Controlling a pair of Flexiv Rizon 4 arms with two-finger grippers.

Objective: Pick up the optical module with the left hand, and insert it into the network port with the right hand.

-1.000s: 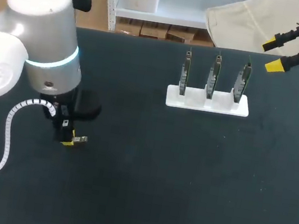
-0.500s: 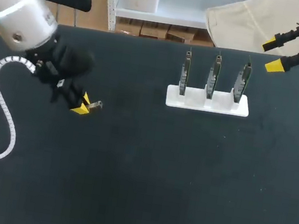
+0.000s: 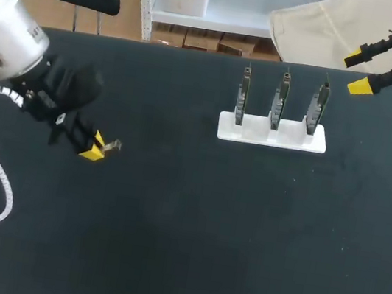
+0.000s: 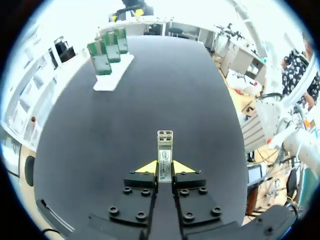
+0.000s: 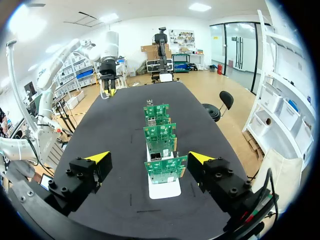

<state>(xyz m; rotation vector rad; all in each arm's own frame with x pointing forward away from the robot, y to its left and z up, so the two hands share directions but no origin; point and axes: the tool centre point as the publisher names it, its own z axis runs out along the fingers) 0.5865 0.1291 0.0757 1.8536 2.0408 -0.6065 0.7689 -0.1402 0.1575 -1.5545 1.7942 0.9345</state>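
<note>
The left gripper (image 3: 99,145) pinches the optical module (image 3: 112,146) between its yellow tips over the left part of the table (image 3: 182,234), not far from the left edge. The slim metal body lies lengthwise in the grip, and its nose juts out ahead of the fingers. From the left wrist camera the module (image 4: 164,146) points across the dark surface toward a white stand (image 3: 273,134), which sits well apart from it near the far edge, right of the middle. The stand carries three green circuit boards (image 3: 281,101) upright in a row. The right gripper (image 3: 357,70) hangs at the table's far right corner, its fingers spread wide with nothing between them. Its own camera looks along the line of boards, the nearest one (image 5: 166,170) just ahead of the open tips. Judging by how things lie, the first half of the job is done, since the module is off the table and firmly in the left arm's keeping. What is left is the larger share: the two arms are well apart, so the module has yet to pass to the right gripper. It has yet to be seated in a network port on one of the boards. The ports themselves are too small to make out from overhead.
</note>
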